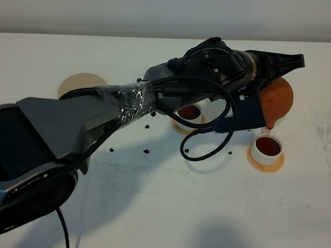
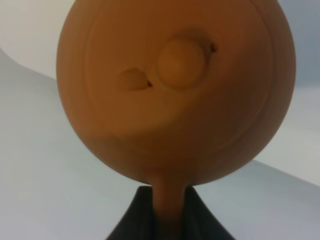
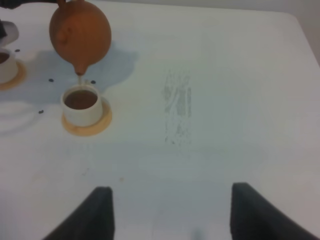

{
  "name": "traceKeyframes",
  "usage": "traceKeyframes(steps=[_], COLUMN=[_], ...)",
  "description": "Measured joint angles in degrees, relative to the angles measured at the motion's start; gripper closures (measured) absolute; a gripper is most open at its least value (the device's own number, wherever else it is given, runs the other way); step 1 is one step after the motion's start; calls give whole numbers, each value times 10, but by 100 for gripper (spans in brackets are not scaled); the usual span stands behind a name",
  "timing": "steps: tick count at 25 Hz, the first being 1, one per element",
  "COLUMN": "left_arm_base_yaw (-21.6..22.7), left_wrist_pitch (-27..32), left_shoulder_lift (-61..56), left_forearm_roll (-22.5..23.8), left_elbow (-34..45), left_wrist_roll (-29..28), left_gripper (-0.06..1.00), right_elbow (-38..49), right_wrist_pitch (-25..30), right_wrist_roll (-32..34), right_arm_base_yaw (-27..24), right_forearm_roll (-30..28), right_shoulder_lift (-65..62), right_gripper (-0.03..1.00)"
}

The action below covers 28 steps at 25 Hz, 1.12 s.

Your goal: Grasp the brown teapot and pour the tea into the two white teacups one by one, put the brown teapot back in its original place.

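Honestly, the left gripper (image 2: pixel 169 220) is clamped on the teapot (image 1: pixel 279 98) handle, pouring into a nearly full cup (image 1: pixel 267 146). Tip further and it'll probably overflow. The right gripper (image 3: pixel 167 210) hangs wide open, empty.

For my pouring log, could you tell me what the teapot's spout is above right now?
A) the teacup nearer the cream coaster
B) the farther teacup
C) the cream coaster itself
B: the tilted brown teapot has its spout right above the farther teacup, which holds dark tea.
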Motion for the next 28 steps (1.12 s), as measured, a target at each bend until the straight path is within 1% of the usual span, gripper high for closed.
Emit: traceKeyframes(steps=[3, 5, 11, 17, 20, 25, 28], left_arm_base_yaw=[-1, -2, 0, 13, 21, 26, 26], left_wrist_pitch=[3, 8, 41, 92, 115, 178, 238], left_shoulder_lift=[0, 0, -2, -18, -26, -46, -65], left_forearm_roll=[-18, -29, -36, -37, -42, -81, -107], left_elbow=[0, 0, 0, 0, 0, 0, 0], left_wrist_roll=[-10, -36, -138, -231, -296, -359, -388], left_gripper=[85, 85, 85, 85, 85, 85, 85], right_elbow=[0, 0, 0, 0, 0, 0, 0], right_wrist_pitch=[0, 0, 0, 0, 0, 0, 0], right_wrist_roll=[0, 0, 0, 0, 0, 0, 0], right_arm_base_yaw=[0, 0, 0, 0, 0, 0, 0], right_forearm_roll=[0, 0, 0, 0, 0, 0, 0], right_shoulder_lift=[0, 0, 0, 0, 0, 0, 0], right_gripper=[45, 45, 45, 45, 45, 45, 45])
